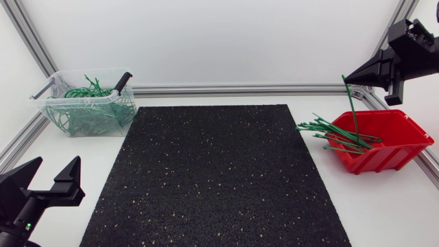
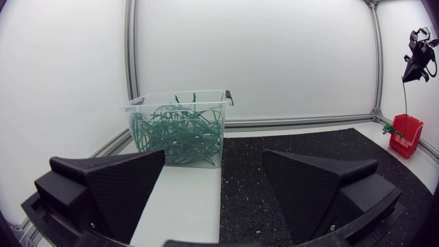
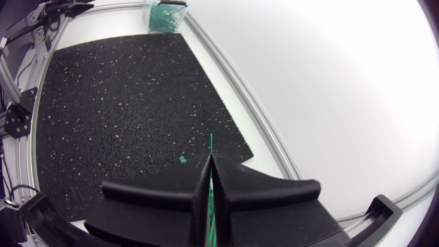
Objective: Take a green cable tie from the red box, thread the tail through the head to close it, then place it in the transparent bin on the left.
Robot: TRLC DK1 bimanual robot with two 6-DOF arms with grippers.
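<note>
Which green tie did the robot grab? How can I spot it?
Find the red box at the table's right side. Just above it is the right gripper, pinching one cable tie. That tie hangs straight down by itself, while the other ties lie in a pile in the box.

green tie (image 1: 350,103) hanging over red box (image 1: 387,158) | transparent bin (image 1: 75,97) holds looped ties (image 1: 86,113)

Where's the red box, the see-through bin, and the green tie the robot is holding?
red box (image 1: 384,159), head view, front wall.
transparent bin (image 1: 96,125), head view, front wall.
held green cable tie (image 1: 351,106), head view, middle of the strap hanging under the right gripper (image 1: 346,77).
</note>
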